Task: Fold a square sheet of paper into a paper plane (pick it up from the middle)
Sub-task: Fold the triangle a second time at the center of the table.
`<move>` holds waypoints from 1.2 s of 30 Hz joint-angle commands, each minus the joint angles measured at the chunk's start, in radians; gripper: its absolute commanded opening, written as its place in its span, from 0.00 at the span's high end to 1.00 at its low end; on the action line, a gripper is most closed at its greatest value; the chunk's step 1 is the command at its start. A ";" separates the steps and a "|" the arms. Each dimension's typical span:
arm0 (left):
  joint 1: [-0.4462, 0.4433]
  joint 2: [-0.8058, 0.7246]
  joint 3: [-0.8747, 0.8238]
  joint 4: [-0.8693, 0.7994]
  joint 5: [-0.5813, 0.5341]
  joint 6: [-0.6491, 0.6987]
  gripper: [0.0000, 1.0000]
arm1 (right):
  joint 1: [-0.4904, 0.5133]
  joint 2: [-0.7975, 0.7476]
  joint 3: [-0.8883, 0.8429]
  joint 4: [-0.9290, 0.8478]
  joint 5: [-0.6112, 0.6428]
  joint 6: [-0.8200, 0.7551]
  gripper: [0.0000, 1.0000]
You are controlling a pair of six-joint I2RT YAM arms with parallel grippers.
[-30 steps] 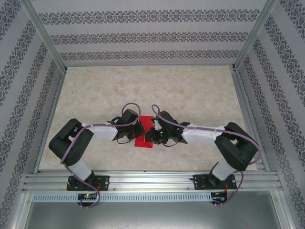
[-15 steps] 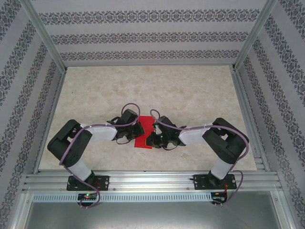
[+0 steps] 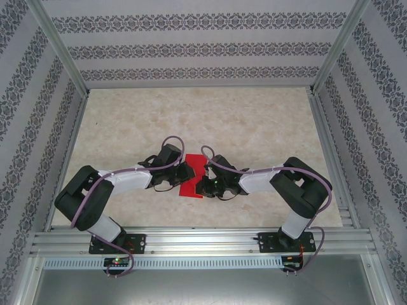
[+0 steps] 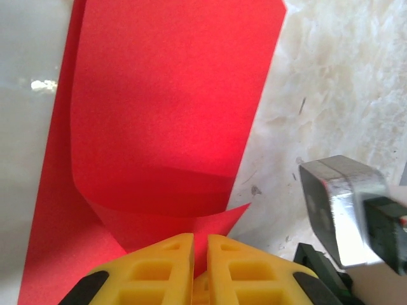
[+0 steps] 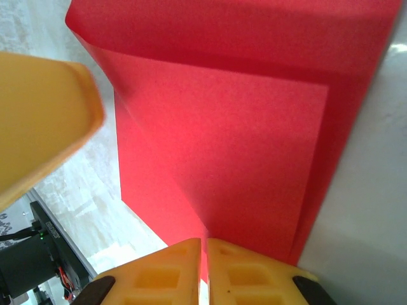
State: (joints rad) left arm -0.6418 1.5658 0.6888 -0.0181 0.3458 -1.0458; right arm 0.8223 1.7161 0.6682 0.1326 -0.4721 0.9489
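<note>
square sheet of paper (image 4: 165, 114) | near edge hidden inside left pincer (image 4: 200, 239)

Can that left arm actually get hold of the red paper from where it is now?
Seemingly yes. The left gripper looks nearly shut on the near edge of the red paper, its yellow fingers slightly apart with the sheet between them; nothing blocks it.

high rear overview, close wrist views
</note>
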 commanded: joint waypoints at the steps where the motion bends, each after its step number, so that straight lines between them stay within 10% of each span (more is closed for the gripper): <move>1: -0.005 0.057 -0.018 0.063 0.017 -0.017 0.87 | 0.001 0.037 -0.033 -0.070 0.035 0.004 0.88; 36: 0.163 0.080 0.050 -0.063 -0.096 0.109 0.88 | -0.032 -0.011 -0.049 -0.186 0.031 -0.067 0.94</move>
State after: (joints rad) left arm -0.5045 1.6512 0.7109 -0.0280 0.2932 -0.9848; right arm 0.8021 1.6932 0.6582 0.0891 -0.4648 0.9100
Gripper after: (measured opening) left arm 0.114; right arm 0.061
